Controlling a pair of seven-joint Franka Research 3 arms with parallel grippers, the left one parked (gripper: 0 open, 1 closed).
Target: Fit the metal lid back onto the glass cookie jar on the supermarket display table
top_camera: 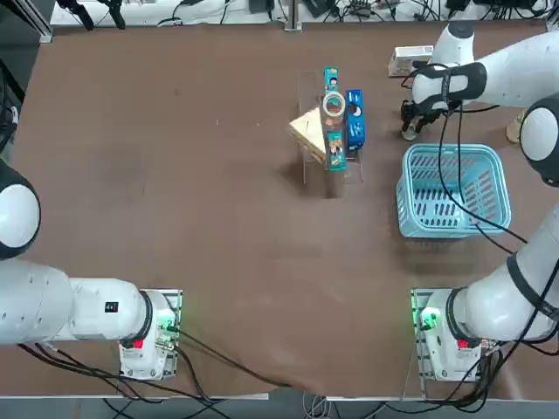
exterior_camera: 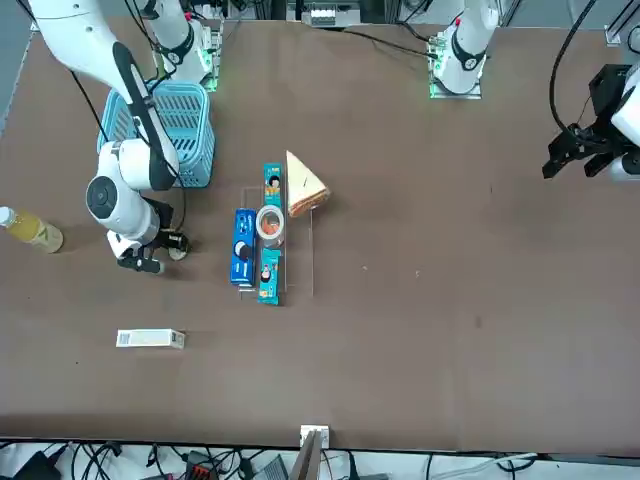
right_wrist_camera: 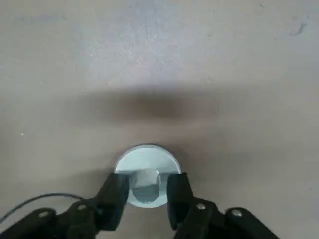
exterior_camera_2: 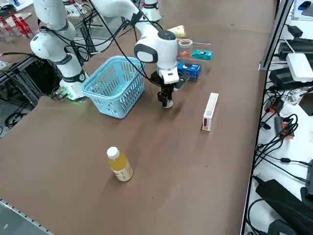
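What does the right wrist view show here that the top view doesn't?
Only the right wrist view clearly shows the metal lid flat on the tabletop, with the right tool lowered over it, one finger on each side of its raised centre knob. Only the top view shows the glass cookie jar among snack packs, and the blue basket; there the arm hides part of the lid. Both show the brown display table.

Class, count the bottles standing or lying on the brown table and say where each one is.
1: a yellow-filled bottle with a white cap stands near the table's edge on the robot's right, beyond the blue basket. None seems hidden.
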